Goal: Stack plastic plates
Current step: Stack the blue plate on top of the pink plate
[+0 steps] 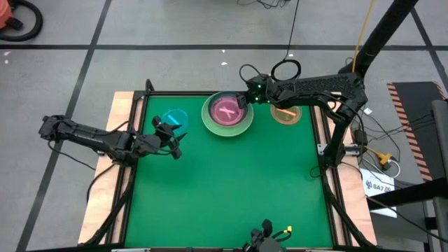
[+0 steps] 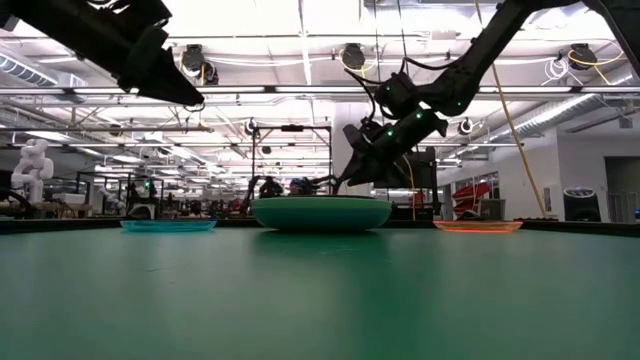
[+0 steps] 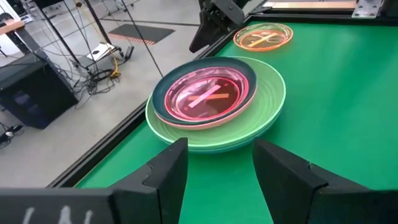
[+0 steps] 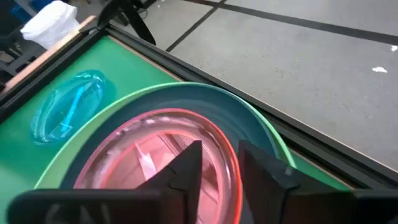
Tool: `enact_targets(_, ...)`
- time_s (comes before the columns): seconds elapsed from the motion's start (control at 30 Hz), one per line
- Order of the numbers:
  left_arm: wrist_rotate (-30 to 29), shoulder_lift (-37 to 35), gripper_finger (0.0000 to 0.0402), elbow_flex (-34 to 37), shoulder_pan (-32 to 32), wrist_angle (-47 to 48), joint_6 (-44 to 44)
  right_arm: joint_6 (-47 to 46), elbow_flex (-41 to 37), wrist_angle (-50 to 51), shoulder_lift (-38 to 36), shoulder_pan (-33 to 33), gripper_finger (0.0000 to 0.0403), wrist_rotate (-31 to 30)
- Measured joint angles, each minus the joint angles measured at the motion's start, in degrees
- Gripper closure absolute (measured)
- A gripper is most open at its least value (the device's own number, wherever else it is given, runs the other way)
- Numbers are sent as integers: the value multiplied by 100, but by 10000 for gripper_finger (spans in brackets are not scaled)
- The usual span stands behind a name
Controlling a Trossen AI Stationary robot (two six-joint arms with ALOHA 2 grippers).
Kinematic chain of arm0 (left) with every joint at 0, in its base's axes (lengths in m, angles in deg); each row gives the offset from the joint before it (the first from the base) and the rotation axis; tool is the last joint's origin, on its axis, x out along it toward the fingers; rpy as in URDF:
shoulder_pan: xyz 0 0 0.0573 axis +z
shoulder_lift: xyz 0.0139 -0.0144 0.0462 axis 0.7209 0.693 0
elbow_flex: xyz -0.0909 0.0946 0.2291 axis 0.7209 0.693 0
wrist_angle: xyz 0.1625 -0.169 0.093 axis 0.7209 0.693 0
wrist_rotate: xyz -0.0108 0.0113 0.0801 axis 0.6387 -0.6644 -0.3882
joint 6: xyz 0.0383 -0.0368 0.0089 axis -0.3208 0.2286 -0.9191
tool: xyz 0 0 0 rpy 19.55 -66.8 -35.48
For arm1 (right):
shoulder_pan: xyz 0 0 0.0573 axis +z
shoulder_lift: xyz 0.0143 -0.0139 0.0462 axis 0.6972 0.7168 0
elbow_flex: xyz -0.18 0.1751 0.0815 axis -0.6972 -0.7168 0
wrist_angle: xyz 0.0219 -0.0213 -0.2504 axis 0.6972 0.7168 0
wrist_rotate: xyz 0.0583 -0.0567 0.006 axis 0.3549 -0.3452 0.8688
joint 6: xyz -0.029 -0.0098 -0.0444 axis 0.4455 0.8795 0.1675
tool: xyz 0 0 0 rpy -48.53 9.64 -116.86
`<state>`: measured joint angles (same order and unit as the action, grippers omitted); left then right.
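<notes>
The plates are nested in a stack [image 1: 227,112] at the table's far middle. It has a light green plate [image 3: 267,106], a dark teal one [image 3: 163,106], a pink one, and a small magenta plate [image 3: 205,98] inside; a pale teal edge [image 3: 205,148] shows underneath. A small blue plate [image 1: 175,119] lies to the stack's left and a small orange one [image 1: 285,113] to its right. No green small plate is in view. My right gripper [image 4: 221,165] hovers over the stack's far right rim, its fingers slightly apart on either side of the magenta rim. My left gripper [image 3: 217,180] is open above the table, near the blue plate.
The green mat [image 1: 231,189] has free room across its near half. A dark frame and wooden border [image 1: 120,105] edge the table. Cables and a stand lie off the right side, and a camera mount [image 1: 266,234] sits at the near edge.
</notes>
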<state>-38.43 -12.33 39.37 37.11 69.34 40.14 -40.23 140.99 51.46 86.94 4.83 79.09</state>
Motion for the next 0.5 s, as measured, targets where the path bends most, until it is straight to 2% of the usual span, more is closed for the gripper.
enact_targets(0.13, -2, 0, 215, 0, 2, -213, 12, 136, 0, -12, -39, 13, 269, 13)
enact_targets(0.27, -1, 41, 215, 0, 181, -483, 7, 643, 0, 91, -202, 92, 258, 39)
enact_targets(0.4, 87, 157, 215, 0, 689, -663, -35, 1265, 0, 320, -443, 211, 259, 54)
enact_targets(0.5, 429, 298, 215, -4, 1238, -767, -129, 1647, 0, 471, -622, 283, 263, 43)
